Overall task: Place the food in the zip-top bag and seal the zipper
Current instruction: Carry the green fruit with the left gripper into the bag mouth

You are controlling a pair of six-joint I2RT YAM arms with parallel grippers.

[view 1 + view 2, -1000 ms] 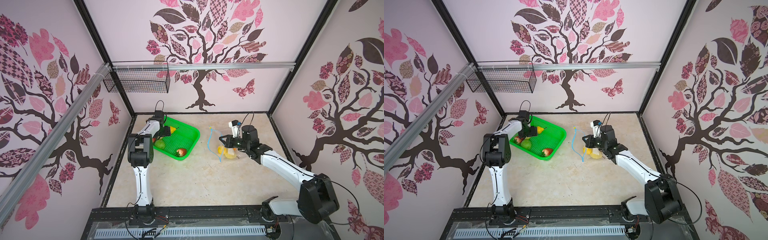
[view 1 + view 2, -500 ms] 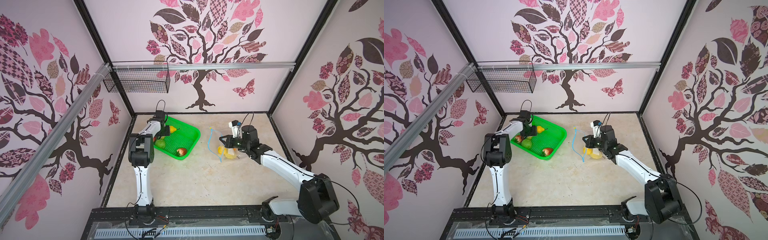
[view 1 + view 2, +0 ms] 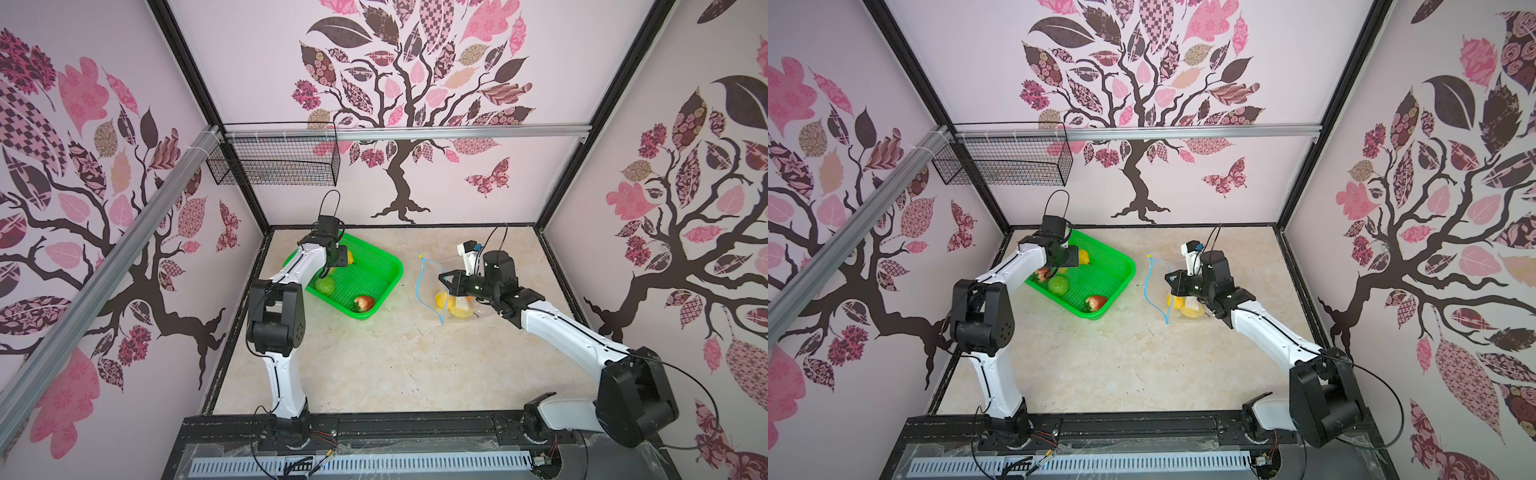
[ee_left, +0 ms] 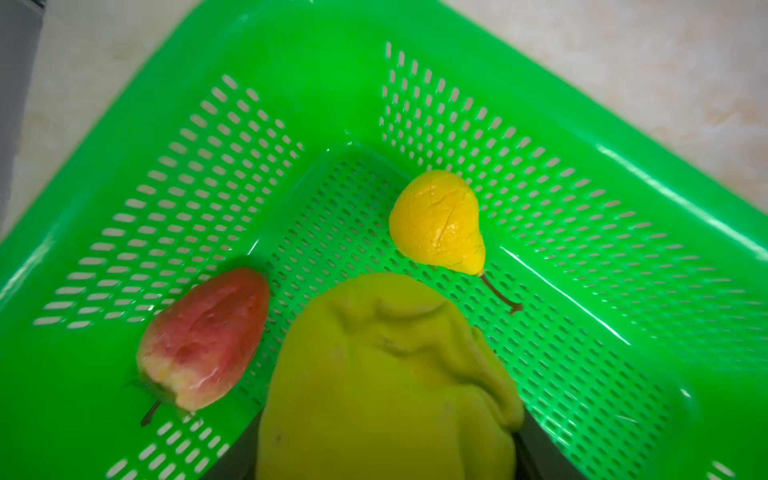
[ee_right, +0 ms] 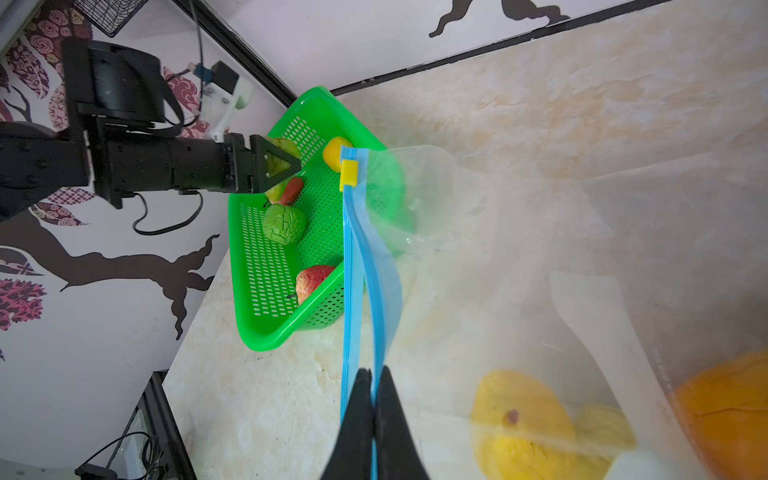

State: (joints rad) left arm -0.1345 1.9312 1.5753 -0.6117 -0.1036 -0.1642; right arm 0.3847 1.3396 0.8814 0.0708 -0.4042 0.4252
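My left gripper (image 5: 277,166) reaches into the green mesh basket (image 3: 392,266) and is shut on a yellow-green pear (image 4: 386,374), which fills the space between the jaws. A red strawberry (image 4: 203,340) and a yellow fruit with a stem (image 4: 438,224) lie just beyond it. A cracked green ball (image 3: 325,285) and a second strawberry (image 3: 364,302) lie nearer the front. My right gripper (image 5: 374,376) is shut on the light blue zipper (image 5: 353,270), holding the zip-top bag (image 5: 540,249) open. Its yellow slider (image 5: 348,174) sits at the far end. Yellow lemons (image 5: 523,419) and an orange piece (image 5: 727,407) lie inside the bag.
A black wire basket (image 3: 274,166) hangs on the back wall at the left. The walls enclose the beige table (image 3: 395,365) on three sides. A black rail (image 3: 374,428) runs along the front edge, carrying both arm bases.
My left gripper's jaws have closed on the pear inside the basket. The right arm and the bag have stayed where they were.
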